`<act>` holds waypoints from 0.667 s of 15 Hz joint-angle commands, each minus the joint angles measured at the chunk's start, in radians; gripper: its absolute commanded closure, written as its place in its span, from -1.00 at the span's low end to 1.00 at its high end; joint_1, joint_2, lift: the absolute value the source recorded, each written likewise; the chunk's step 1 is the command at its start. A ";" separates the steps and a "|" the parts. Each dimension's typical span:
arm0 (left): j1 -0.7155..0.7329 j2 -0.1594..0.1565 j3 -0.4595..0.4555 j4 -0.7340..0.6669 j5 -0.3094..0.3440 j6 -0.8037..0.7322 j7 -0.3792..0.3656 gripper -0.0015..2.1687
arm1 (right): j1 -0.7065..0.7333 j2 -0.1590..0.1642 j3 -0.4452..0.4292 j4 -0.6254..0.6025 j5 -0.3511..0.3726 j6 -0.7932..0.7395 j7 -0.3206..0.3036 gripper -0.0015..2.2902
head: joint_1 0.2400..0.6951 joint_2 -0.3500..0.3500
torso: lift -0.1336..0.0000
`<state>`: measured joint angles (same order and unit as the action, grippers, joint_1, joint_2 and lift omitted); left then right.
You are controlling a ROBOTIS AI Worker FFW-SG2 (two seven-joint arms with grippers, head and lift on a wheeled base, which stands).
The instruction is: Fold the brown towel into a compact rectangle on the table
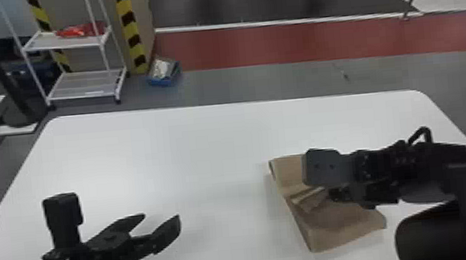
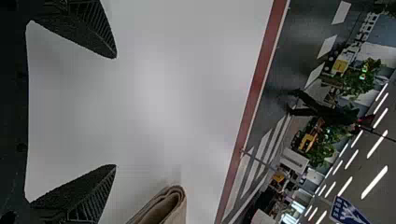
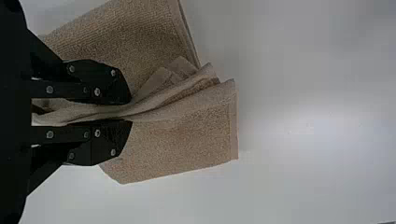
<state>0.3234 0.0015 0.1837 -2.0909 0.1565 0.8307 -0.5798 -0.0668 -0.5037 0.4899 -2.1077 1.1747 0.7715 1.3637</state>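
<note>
The brown towel (image 1: 337,227) lies folded in layers on the right part of the white table, with a rumpled ridge across its middle. Over it is my right gripper (image 1: 328,195), coming in from the right side. In the right wrist view, the right gripper (image 3: 126,111) is shut on a pinched ridge of the towel (image 3: 187,144). My left gripper (image 1: 163,220) stands open above the table's left part, well apart from the towel. In the left wrist view, nothing is between the fingers of the left gripper (image 2: 116,112), and a rolled fold of the towel (image 2: 175,205) appears beyond them.
The white table (image 1: 189,143) has its far edge running across the head view. Behind it on the floor stand a white wire shelf (image 1: 83,84) with red items and a small blue box (image 1: 163,71). Both arms reach in over the near part of the table.
</note>
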 commanded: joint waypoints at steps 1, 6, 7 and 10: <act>-0.001 -0.004 -0.003 0.002 0.000 0.000 0.000 -0.97 | 0.044 -0.001 -0.001 0.002 0.045 -0.051 0.003 -0.15 | 1.00 -0.09 | -0.85; -0.006 -0.004 -0.003 0.008 0.000 0.000 0.002 -0.97 | 0.081 -0.001 -0.002 0.006 0.068 -0.070 0.003 -0.35 | 1.00 -0.12 | -0.85; -0.007 -0.004 -0.003 0.011 0.000 0.000 0.002 -0.97 | 0.084 0.002 -0.007 0.005 0.063 -0.060 0.003 -0.82 | 1.00 -0.12 | -0.85; -0.014 -0.004 0.000 0.020 0.000 0.000 0.002 -0.97 | 0.094 0.001 -0.033 -0.008 0.042 -0.060 0.003 -1.00 | 1.00 -0.12 | -0.85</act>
<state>0.3125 0.0015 0.1817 -2.0746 0.1564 0.8307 -0.5783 0.0206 -0.5025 0.4732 -2.1067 1.2332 0.7119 1.3637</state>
